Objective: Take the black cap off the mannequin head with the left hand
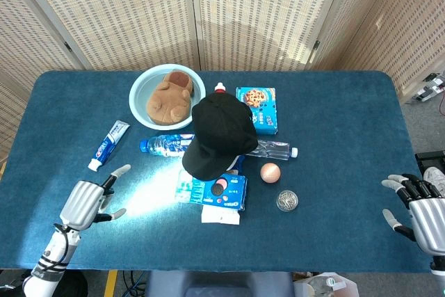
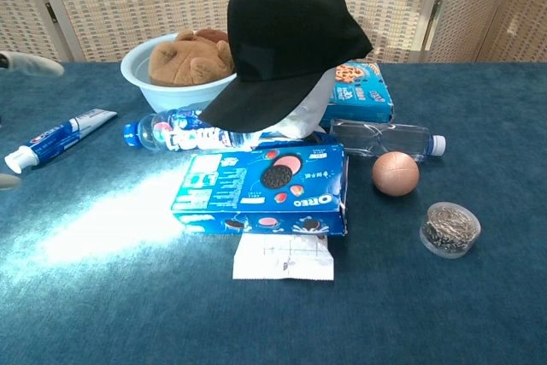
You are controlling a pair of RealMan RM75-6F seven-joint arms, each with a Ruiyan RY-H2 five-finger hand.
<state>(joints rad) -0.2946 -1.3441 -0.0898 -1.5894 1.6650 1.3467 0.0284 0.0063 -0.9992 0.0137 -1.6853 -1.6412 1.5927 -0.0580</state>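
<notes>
Overhead, from the head view, the black cap (image 1: 219, 137) sits on the mannequin head near the middle of the blue table (image 1: 334, 137), its brim pointing toward the near edge and hiding the head beneath. The left hand (image 1: 87, 202) hovers over the near left part of the table, well apart from the cap, fingers spread and holding nothing. The right hand (image 1: 423, 208) is at the near right corner, over the table edge, fingers also apart and empty. Behind the cap lies a pale blue bowl (image 1: 141, 88) with a brown plush toy (image 1: 170, 97) in it, and a blue cookie box (image 1: 258, 108) stands just beside the cap on the right. A toothpaste tube (image 1: 108, 145) lies to the left, a blue-labelled bottle (image 1: 161, 145) beside the cap. In front of the cap are an Oreo box (image 1: 215, 190), a copper-coloured ball (image 1: 270, 172) and a round tin (image 1: 286, 200). Chest view: the cap (image 2: 286, 40) rests tilted on the mannequin head (image 2: 309, 104), of which only a pale grey patch shows under the brim. A clear bottle (image 2: 385, 138) lies to its right, the Oreo box (image 2: 265, 185) directly in front with a white paper (image 2: 282, 260) at its near edge. Only two fingertips (image 2: 30, 63) of the left hand show at the left border.
</notes>
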